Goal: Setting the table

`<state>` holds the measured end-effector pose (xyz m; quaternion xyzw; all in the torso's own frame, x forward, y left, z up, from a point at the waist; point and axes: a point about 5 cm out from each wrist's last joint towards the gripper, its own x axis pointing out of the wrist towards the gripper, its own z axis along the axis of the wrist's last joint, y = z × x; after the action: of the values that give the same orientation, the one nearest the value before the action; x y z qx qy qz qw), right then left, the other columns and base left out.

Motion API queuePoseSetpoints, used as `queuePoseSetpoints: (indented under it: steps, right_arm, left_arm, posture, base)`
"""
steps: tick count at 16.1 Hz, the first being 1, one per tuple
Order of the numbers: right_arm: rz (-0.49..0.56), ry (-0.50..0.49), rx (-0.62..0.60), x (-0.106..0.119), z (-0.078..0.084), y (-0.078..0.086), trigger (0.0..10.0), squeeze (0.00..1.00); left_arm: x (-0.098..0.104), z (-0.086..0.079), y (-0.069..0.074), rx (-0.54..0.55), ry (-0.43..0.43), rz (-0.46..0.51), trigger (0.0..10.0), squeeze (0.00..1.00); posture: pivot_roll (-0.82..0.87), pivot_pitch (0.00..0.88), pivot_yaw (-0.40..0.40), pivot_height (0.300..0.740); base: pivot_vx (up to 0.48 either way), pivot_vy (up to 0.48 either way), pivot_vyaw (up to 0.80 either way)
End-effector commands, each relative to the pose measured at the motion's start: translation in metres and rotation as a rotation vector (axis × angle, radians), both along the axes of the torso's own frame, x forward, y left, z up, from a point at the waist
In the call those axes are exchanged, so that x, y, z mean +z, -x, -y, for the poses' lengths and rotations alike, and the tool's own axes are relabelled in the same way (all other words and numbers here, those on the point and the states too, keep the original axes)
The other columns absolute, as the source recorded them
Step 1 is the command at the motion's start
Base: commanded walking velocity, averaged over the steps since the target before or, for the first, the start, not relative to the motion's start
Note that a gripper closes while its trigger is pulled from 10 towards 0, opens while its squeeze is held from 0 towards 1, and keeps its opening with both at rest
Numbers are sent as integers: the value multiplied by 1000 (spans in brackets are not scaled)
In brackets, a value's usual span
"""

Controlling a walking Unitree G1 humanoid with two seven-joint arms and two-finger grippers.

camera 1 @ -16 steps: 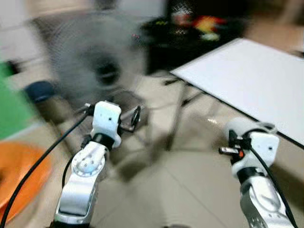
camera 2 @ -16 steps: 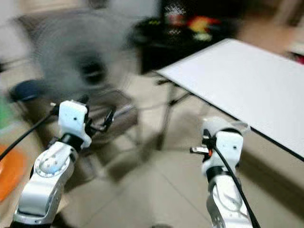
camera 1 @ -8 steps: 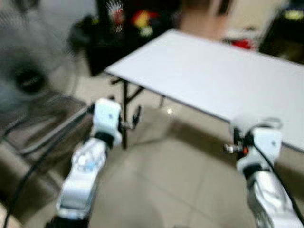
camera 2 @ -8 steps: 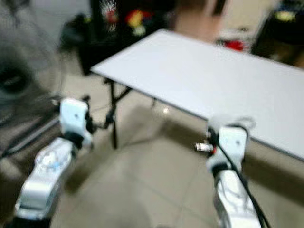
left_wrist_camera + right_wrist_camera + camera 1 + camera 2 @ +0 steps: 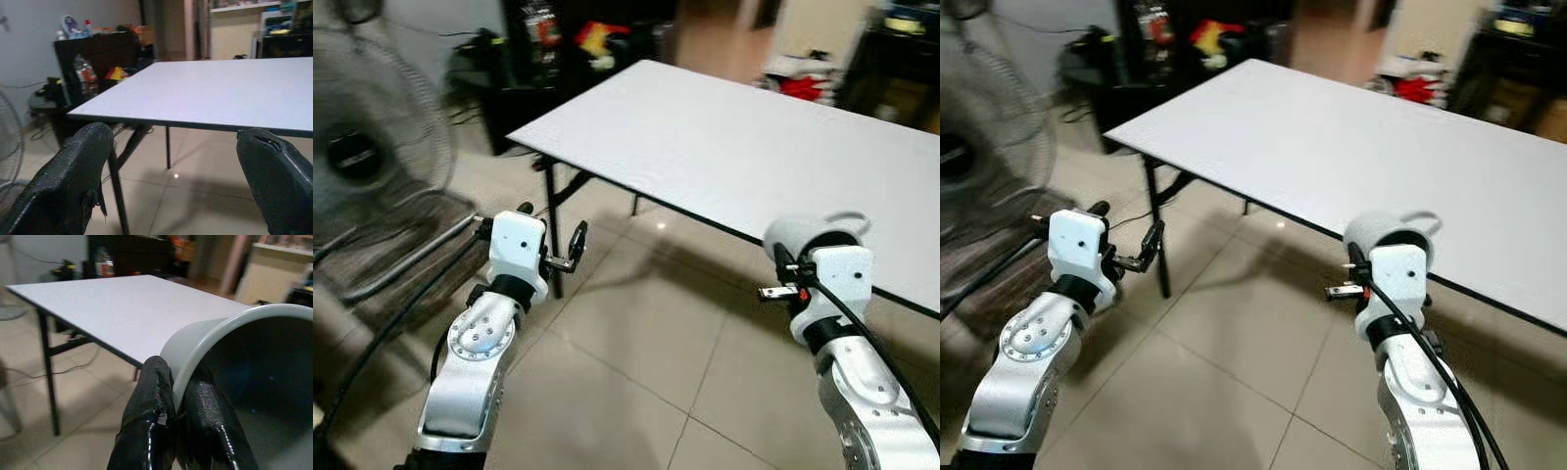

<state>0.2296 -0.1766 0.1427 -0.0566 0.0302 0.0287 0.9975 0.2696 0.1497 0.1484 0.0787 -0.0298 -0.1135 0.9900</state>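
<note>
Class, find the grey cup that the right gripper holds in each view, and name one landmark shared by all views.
Left eye view: grey cup, lower right, at the table edge.
Right eye view: right of centre.
Left wrist view: not seen.
Right wrist view: large, at right, rim pinched by the right gripper.
Shared landmark: the white rectangular table.

You stand just short of the table (image 5: 754, 147), which runs from centre to far right ahead. Your right gripper (image 5: 176, 431), near its front edge, pinches a cup (image 5: 234, 362) by the rim. Your left gripper (image 5: 171, 196) hangs open beside the table's left corner. A fan (image 5: 362, 157) sits far left, a cabinet (image 5: 98, 49) behind the table.
</note>
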Motion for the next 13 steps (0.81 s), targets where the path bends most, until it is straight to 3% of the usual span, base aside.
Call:
queuePoseSetpoints:
  steps: [1,5,8,13]
  right_arm:
    - [14,-12,13,3,1,-3,10000,0]
    - [11,-55,16,2,-1,-3,10000,0]
    - [9,-62,32,1,-5,-6,10000,0]
    - [13,-73,49,2,-8,-9,10000,0]
  left_arm:
    - [3,-2,-1,-6,0,11,10000,0]
    - [6,-1,-2,-31,8,15,10000,0]
    - [7,0,-6,-51,9,16,10000,0]
    - [6,2,-8,-76,10,6,10000,0]
  posture:
    - [-26,0,-39,740]
    - [-25,0,-34,740]
    - [-24,0,-33,740]
    - [-19,0,-34,740]
  base:
    - [262,0,0]
    - [318,0,0]
    - [366,0,-800]
    - [365,0,0]
